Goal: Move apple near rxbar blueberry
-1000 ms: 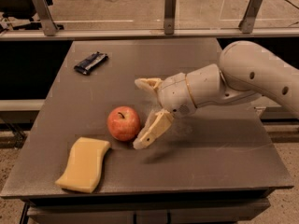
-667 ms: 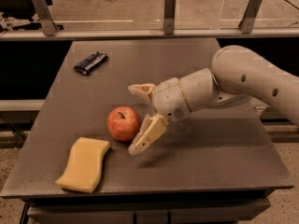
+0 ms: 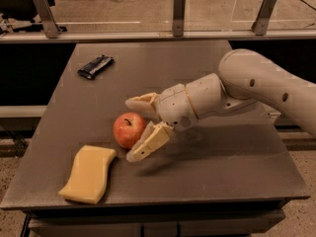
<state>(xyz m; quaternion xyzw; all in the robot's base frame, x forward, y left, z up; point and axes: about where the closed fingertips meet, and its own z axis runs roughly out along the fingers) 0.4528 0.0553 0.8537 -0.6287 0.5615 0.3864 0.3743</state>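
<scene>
The red apple with yellowish patches and a dark stem sits on the grey table, left of the middle. My gripper reaches in from the right and is open, with one finger behind the apple and one in front of it, right beside its right side. The rxbar blueberry, a small dark shiny bar, lies at the table's far left, well away from the apple.
A pale yellow wavy sponge lies at the front left, just below the apple. A glass barrier with metal posts runs along the table's far edge. My white arm spans the right half.
My gripper has moved left toward the apple, so its open fingers now straddle the apple's right side. The apple, bar and sponge have not moved.
</scene>
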